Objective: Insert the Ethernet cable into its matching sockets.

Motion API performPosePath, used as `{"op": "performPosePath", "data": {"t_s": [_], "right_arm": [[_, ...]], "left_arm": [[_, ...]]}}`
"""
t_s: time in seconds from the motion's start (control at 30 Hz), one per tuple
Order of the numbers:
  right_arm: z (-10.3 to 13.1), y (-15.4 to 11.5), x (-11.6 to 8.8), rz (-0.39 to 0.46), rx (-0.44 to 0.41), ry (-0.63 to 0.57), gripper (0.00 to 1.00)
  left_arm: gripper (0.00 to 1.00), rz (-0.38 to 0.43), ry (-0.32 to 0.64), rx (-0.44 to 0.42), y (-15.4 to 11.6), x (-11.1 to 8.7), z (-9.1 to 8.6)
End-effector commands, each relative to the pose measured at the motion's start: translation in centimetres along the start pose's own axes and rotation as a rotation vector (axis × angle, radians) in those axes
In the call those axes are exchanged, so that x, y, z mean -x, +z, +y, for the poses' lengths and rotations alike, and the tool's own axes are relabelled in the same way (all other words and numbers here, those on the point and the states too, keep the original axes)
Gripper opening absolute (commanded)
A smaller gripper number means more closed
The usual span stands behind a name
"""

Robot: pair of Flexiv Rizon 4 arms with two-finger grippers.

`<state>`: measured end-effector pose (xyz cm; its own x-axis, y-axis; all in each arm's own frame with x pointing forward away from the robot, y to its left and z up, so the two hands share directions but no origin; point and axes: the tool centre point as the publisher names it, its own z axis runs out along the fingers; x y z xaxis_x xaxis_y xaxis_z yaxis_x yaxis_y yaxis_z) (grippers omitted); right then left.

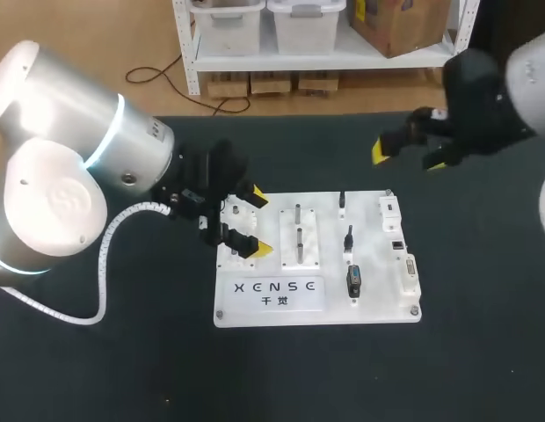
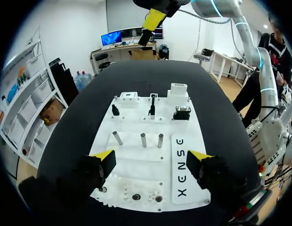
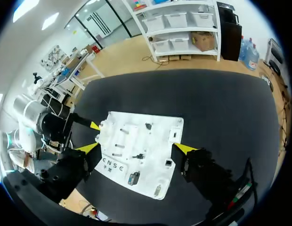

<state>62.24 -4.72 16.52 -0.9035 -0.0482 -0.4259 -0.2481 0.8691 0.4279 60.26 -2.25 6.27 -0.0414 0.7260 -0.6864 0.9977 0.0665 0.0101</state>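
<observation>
A white connector board (image 1: 378,303) lies mid-table. Three small black plugs stand on it: one at the back (image 1: 342,200), one in the middle (image 1: 348,237) and a larger one (image 1: 352,281) nearer the front. I cannot tell which of them belongs to the Ethernet cable. Small sockets (image 1: 398,244) line the board's right edge. My left gripper (image 1: 259,224) hangs open over the board's left edge, nothing between its fingers (image 2: 104,157). My right gripper (image 1: 410,158) hovers open and empty high above the table, behind the board's right corner. From there the board (image 3: 155,132) lies far below it.
Three metal pegs (image 2: 143,140) stand upright on the board just ahead of my left gripper (image 2: 151,157). A label plate (image 1: 271,294) covers the board's front left. Dark table cloth (image 1: 483,290) surrounds the board on all sides.
</observation>
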Motion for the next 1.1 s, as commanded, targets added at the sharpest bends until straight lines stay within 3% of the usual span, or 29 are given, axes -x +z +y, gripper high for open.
{"op": "performPosePath", "data": {"t_s": [0.03, 0.23, 0.3, 0.5, 0.8, 1.1], "right_arm": [[1.2, 1.1, -1.0, 0.014, -0.289, 0.021, 1.00], [1.4, 3.5, -3.7, 0.103, -0.359, 0.042, 1.00], [1.3, 4.5, -4.4, 0.125, -0.347, 0.065, 1.00], [0.5, 7.2, -5.8, 0.179, -0.387, 0.081, 1.00], [-1.7, 10.3, -7.1, 0.235, -0.461, 0.081, 1.00], [-1.5, 12.0, -6.8, 0.264, -0.479, 0.039, 1.00]], "left_arm": [[1.00, 0.004, -0.002, 0.001, 0.1, 0.0, 0.0], [1.00, 0.004, -0.002, 0.001, 0.1, 0.0, 0.0], [1.00, 0.004, -0.002, 0.001, 0.1, 0.0, 0.0], [1.00, 0.004, -0.002, 0.001, 0.1, 0.0, 0.0], [1.00, 0.004, -0.002, 0.001, 0.1, 0.0, 0.0], [1.00, 0.004, -0.002, 0.001, 0.1, 0.0, 0.0]]}}
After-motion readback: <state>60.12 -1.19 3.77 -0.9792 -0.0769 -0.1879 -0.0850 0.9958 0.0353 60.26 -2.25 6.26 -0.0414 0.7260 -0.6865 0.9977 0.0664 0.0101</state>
